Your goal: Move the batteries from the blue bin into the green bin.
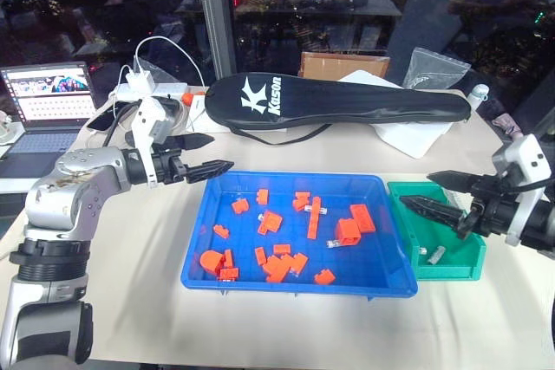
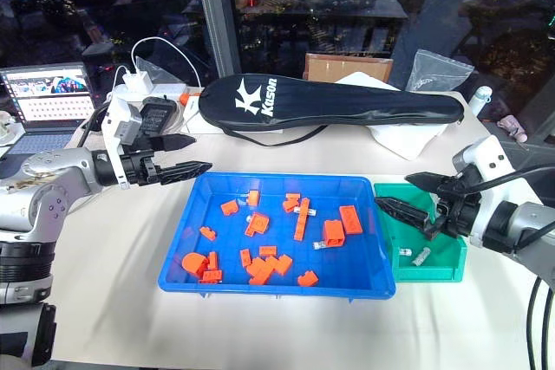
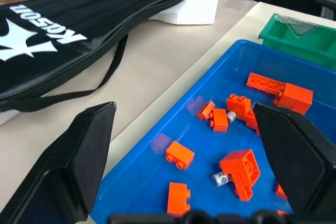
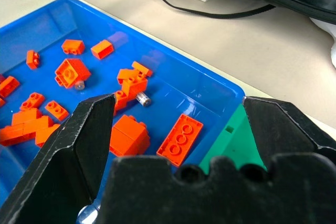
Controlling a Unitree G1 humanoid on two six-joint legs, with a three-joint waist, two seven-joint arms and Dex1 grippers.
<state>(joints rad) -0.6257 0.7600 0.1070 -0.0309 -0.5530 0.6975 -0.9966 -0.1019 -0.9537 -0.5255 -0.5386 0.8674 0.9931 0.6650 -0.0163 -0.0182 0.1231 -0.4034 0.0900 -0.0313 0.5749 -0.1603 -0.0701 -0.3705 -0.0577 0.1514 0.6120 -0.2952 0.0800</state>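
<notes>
The blue bin [image 1: 201, 224] sits mid-table holding many orange bricks [image 1: 349, 230] and a few batteries [image 3: 221, 178] lying among them; another battery [image 4: 143, 98] rests beside the bricks. The green bin [image 1: 447, 271] touches its right side and has two batteries [image 1: 436, 255] in it. My left gripper [image 1: 221, 152] hovers open over the blue bin's far left corner, holding nothing. Over the green bin, my right gripper [image 1: 417, 189] is open and empty, pointing left toward the blue bin.
A black racket bag [image 1: 347, 101] lies across the table behind the bins, over a white pad [image 1: 408, 136]. A laptop [image 1: 48, 97] and a charger with white cables [image 1: 143, 84] are at the far left. A cardboard box [image 1: 342, 64] stands against the window.
</notes>
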